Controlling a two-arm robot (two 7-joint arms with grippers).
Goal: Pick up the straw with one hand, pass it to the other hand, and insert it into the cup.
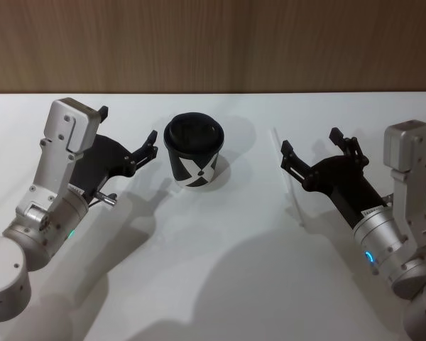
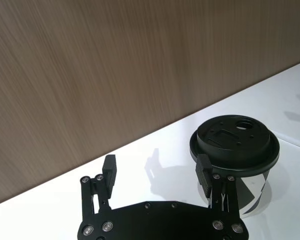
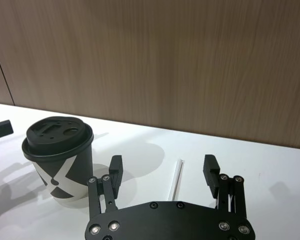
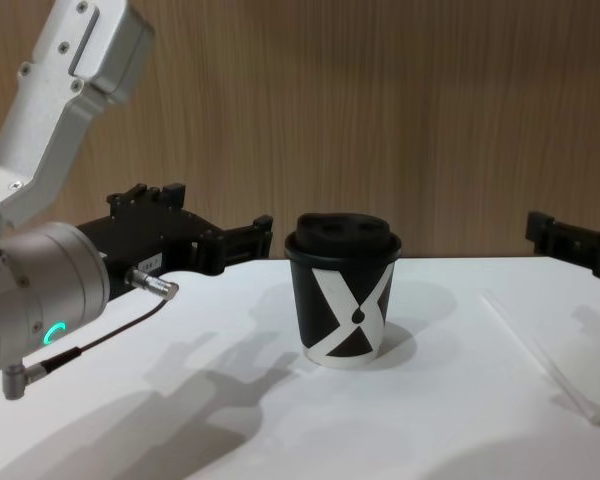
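Right gripper [image 3: 163, 164], nearest the lens in its own wrist view, stood wide open and empty. Its fingers [image 3: 115, 167] straddled the straw [image 3: 176, 177] without touching it, and in the chest view it hung above the table [image 1: 213, 284], clear of the surface. Straw: lay flat on the table at 3 o'clock of the cup [image 1: 193, 153], well apart from it. In the head view it ran roughly from 11 to 5 o'clock, its far part passing beneath one finger of the right gripper. Cup: upright at about 12 o'clock of the table's middle, lid [image 2: 235, 137] on. Left gripper [image 1: 128, 128]: at 9 o'clock of the cup, near but not touching, also wide open and holding nothing. Handling, as judged: the straw was probably very light, smooth and slippery, stiff along its length but easily flattened by a hard pinch. Lying flat on a smooth top, it would tend to roll or skid away from a closing finger. A light grip across its width near the middle seemed best. That would leave one end free for the left gripper to take and the other end free to enter the lid.
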